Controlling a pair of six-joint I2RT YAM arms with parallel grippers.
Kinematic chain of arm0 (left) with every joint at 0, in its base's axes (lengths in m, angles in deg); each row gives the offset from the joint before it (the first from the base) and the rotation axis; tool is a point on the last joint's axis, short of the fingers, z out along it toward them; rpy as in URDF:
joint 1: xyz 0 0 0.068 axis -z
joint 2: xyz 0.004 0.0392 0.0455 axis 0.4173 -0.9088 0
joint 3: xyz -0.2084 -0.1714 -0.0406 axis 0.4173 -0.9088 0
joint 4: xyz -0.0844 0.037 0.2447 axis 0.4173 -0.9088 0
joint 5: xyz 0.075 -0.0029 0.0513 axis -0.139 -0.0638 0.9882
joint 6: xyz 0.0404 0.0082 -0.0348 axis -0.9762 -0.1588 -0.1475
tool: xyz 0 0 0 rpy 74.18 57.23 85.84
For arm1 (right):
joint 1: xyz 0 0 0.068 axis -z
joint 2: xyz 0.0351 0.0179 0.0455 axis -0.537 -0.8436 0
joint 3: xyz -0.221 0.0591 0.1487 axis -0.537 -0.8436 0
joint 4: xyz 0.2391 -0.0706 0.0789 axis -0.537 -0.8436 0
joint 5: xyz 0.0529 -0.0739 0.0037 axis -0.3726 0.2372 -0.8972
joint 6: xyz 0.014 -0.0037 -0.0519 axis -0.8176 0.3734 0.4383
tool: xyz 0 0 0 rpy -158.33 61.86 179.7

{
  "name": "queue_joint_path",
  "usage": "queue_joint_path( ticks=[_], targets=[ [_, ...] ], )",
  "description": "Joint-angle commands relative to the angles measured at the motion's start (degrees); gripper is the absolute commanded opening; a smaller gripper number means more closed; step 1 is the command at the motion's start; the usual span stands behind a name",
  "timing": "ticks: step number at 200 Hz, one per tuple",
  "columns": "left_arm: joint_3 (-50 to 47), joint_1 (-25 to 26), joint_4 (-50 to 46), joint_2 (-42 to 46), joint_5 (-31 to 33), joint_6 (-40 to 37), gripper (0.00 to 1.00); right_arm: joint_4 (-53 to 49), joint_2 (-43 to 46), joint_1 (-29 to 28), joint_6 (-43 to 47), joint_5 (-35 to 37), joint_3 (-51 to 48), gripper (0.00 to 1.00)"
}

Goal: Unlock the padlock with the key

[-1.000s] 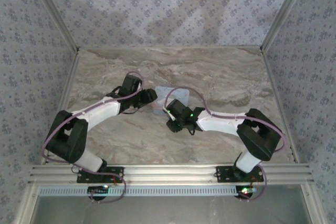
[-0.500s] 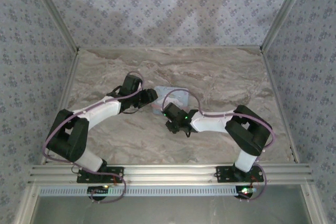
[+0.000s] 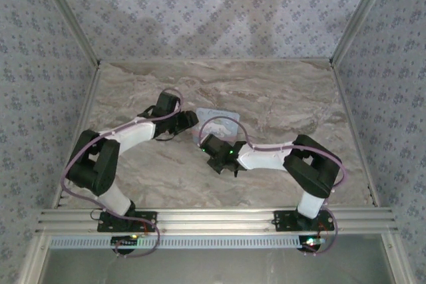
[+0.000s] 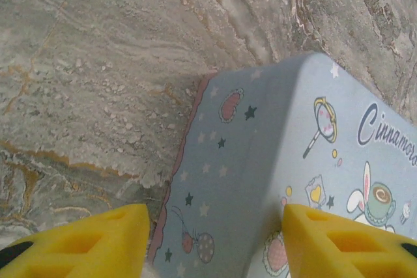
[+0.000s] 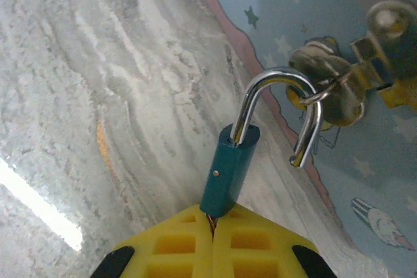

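The teal padlock [image 5: 229, 167] hangs open. One leg of its silver shackle [image 5: 273, 86] is free, and the shackle is hooked through the hasp [image 5: 332, 99] of the blue box [image 4: 260, 148], at 1 o'clock from the lock body. The right gripper [image 5: 212, 226] pinches the key in that body. The left gripper [image 4: 215, 239], half-wide, clasps the box mid-worktop [image 3: 286, 98].

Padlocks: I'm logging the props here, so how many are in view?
1. The teal padlock has its key held in the right gripper, its open shackle hooked in the latch of the blue box. Others may hide behind the box.
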Motion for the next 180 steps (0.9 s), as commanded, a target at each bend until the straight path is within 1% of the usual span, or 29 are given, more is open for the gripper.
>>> queue_joint_path(
  ticks=[1,21,48,84,121,180],
  targets=[
    [2.3,-0.3,0.0,-1.7,-0.5,-2.2,0.57,-3.6,-0.6,-0.8,4.3,1.8,1.8,0.00],
    [2.6,-0.3,0.4,-3.1,-2.1,-2.2,0.57,-3.0,-0.7,-1.1,7.0,2.6,2.2,0.00],
    [1.2,-0.1,3.2,-4.0,-4.8,-0.4,0.56,-2.1,-2.0,-1.3,11.5,1.7,4.6,0.00],
    [0.0,0.4,4.8,-3.9,-5.8,0.8,0.55,-2.6,-4.4,-1.8,16.0,0.6,8.4,0.00],
    [-0.1,0.2,4.2,-2.9,-5.3,0.5,0.55,-3.1,0.2,-1.4,15.2,-2.1,6.2,0.00],
    [-1.6,-1.1,4.9,0.4,-4.4,1.5,0.56,-2.7,6.1,-1.0,13.2,-2.2,2.0,0.00]
  ],
)
